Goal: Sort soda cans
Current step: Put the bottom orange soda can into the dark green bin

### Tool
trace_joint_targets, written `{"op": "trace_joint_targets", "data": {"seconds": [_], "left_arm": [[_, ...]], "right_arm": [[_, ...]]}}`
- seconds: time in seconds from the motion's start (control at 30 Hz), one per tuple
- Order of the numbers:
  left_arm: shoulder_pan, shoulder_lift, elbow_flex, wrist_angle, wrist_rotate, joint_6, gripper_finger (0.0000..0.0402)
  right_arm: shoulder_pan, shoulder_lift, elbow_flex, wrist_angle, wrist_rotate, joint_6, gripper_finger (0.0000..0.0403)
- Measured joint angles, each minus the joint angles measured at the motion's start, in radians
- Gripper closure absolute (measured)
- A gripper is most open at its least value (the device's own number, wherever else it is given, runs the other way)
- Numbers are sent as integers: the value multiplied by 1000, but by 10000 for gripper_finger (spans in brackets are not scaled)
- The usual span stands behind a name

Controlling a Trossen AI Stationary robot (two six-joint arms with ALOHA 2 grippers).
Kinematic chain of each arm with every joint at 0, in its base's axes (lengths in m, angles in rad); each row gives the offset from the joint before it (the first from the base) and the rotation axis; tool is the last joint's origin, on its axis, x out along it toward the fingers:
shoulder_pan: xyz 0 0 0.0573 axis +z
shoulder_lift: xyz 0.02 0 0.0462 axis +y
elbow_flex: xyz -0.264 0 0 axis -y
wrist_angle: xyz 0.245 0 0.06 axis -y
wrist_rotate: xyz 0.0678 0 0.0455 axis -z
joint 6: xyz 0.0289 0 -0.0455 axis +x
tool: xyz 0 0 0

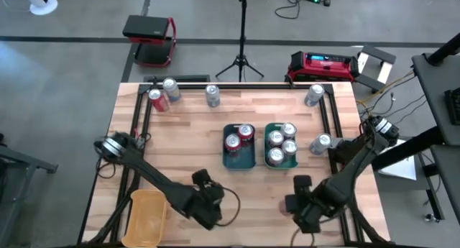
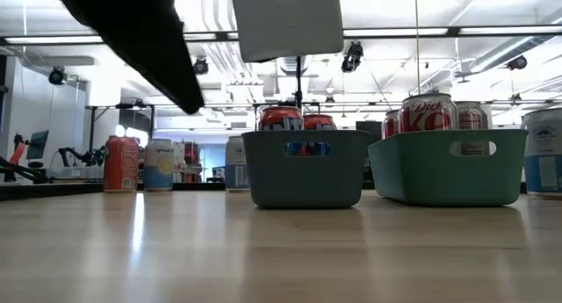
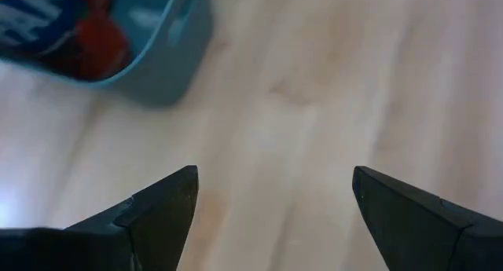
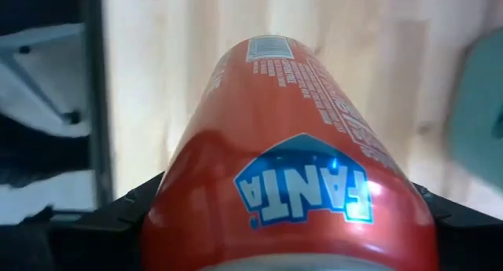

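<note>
R gripper sits at the near table edge, fingers clamped on an orange Fanta can. L gripper is near the front too, fingers spread wide w/ nothing between, just short of the blue tray w/ 2 red cans. Green tray has 4 silver cans; loose cans stand along the far edge.

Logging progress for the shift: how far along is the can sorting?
Partly done. Two red cans sit in the blue bin and four silver cans in the green bin. The right gripper holds an orange Fanta can; the left gripper is open and empty. Five loose cans remain, and the yellow bin is empty.
</note>
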Motion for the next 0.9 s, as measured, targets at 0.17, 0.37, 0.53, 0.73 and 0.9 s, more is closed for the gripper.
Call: {"op": "trace_joint_targets", "data": {"seconds": [0.17, 0.37, 0.53, 0.73, 0.9], "left_arm": [[-14, -198, -294, 453, 25, 89, 80], [-13, -324, -485, 678, 18, 162, 80], [-6, -371, -543, 683, -30, 197, 80], [22, -385, -548, 680, -69, 268, 80], [32, -376, -519, 661, -55, 289, 80]], "right_arm": [[-92, 2, 0, 4, 8, -89, 108], [-211, 57, 1, 49, -14, -223, 107], [-295, 131, 17, 101, -96, -324, 108], [-354, 269, 163, 49, -100, -468, 108], [-371, 404, 325, -61, -95, -578, 106]]}}
